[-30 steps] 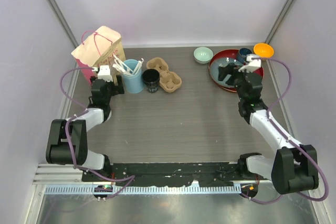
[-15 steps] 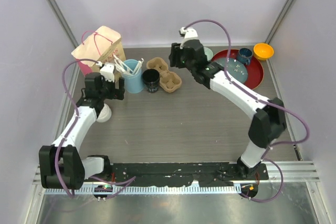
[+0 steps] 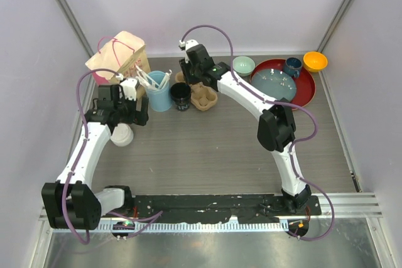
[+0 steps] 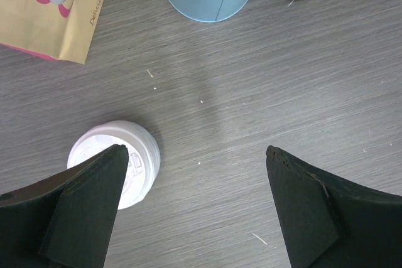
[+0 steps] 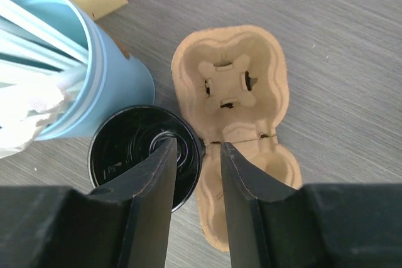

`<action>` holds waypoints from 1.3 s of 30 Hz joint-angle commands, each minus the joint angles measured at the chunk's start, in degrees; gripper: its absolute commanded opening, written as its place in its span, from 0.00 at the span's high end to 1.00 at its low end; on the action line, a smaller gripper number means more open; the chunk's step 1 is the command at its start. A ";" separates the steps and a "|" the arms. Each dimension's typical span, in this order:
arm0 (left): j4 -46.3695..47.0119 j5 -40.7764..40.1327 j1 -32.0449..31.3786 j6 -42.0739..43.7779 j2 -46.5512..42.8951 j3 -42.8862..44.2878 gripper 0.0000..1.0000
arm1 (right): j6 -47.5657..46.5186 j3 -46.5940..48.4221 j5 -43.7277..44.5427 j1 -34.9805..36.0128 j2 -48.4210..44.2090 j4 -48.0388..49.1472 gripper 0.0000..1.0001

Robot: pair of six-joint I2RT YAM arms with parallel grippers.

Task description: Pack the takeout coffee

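Grey wood-grain tabletop point(image 3: 220, 149), two white arms reaching in from the near edge.

Tan paper bag with pink trim point(image 3: 116, 51), far left corner. The left wrist view catches its lower edge: slanted print, "Delicious" readable, the rest cut off or too small.

Round red tray point(image 3: 273, 81), far right. A dark-blue mug point(image 3: 293, 66) stands on its far side, with an orange bowl point(image 3: 315, 61) beside it at the tray's rim. A pale green bowl point(image 3: 243, 65) sits just left of the tray. Only the top view shows these.

Moulded brown pulp two-well carrier point(image 5: 229, 73), both wells bare. In the top view its long axis runs diagonally, far-left to near-right.

Light-blue cup of white utensils point(image 5: 119, 86), upright, between bag and carrier.

Open-topped black paper cup point(image 5: 135, 149), upright with its mouth up, wedged between the blue cup and the carrier's waist and touching or nearly touching both. The left wrist view shows pale lettering on its side ("ST" reads; the frame edge cuts the rest).

White-lidded disposable cup point(image 4: 135, 149), upright near the left edge, well apart from the carrier. It is seen at a slant, so part of its body shows below the lid. The embossed marks on the lid are unreadable.

Left fingers point(image 4: 75, 211): spread wide, holding nothing, with one tip overlapping the white lid's near edge.

Right fingers point(image 5: 144, 211): narrow gap, pointing down. One is over the black cup's mouth and the other over the carrier, with the cup's rim lined up in the gap. Contact can't be told.
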 commanded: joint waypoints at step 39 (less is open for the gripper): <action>-1.61 2.62 0.26 -0.29 1.73 2.50 0.06 | -11.33 6.42 3.69 3.10 4.21 -2.26 0.87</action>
